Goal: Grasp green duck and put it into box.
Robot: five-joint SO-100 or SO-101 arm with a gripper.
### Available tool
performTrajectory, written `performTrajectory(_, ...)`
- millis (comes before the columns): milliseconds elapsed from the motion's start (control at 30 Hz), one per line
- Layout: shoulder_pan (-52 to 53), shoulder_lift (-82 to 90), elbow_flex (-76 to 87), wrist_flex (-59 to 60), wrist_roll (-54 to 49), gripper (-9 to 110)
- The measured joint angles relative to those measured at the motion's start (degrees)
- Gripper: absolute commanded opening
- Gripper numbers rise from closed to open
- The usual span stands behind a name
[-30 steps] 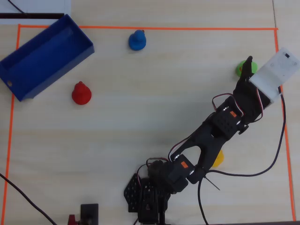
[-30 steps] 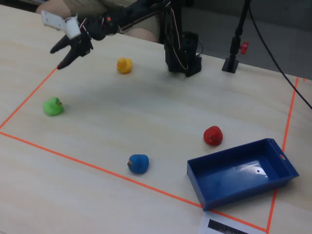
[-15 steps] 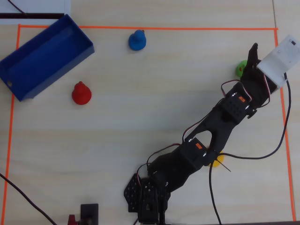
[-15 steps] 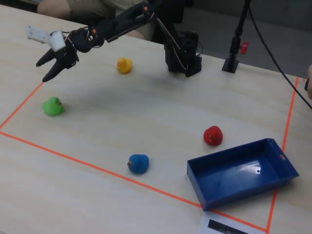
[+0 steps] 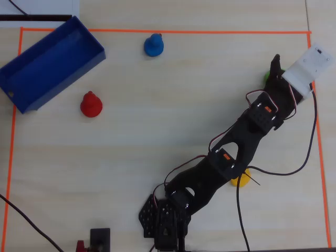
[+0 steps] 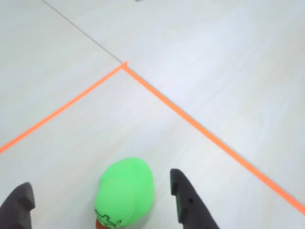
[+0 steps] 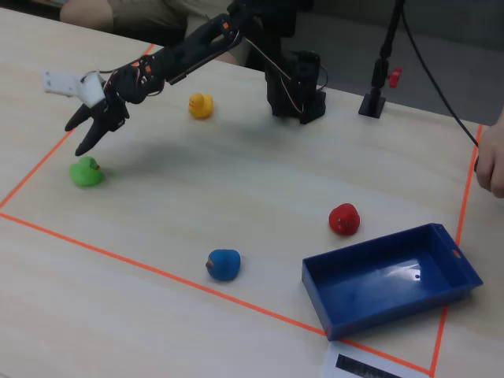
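Observation:
The green duck (image 6: pixel 126 191) sits on the table near the orange tape corner, between my gripper's (image 6: pixel 100 187) two dark fingers, which stand wide apart and do not touch it. In the fixed view the open gripper (image 7: pixel 81 135) hangs just above the duck (image 7: pixel 85 172) at the far left. In the overhead view the gripper (image 5: pixel 274 71) covers most of the duck; only a green sliver (image 5: pixel 266 76) shows at the upper right. The dark-blue box (image 5: pixel 31 100) lies empty at the top left of the overhead view and at the lower right of the fixed view (image 7: pixel 386 303).
A blue duck (image 5: pixel 153 45), a red duck (image 5: pixel 91 104) and a yellow duck (image 5: pixel 241 179), half under the arm, stand on the table. Orange tape (image 6: pixel 200 126) marks the work area's border. A person's hand (image 7: pixel 492 161) rests at the right edge.

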Motion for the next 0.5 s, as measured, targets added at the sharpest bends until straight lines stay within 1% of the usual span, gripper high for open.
performTrajectory(500,0.0,-7.82,-4.92,-0.09,-0.09,39)
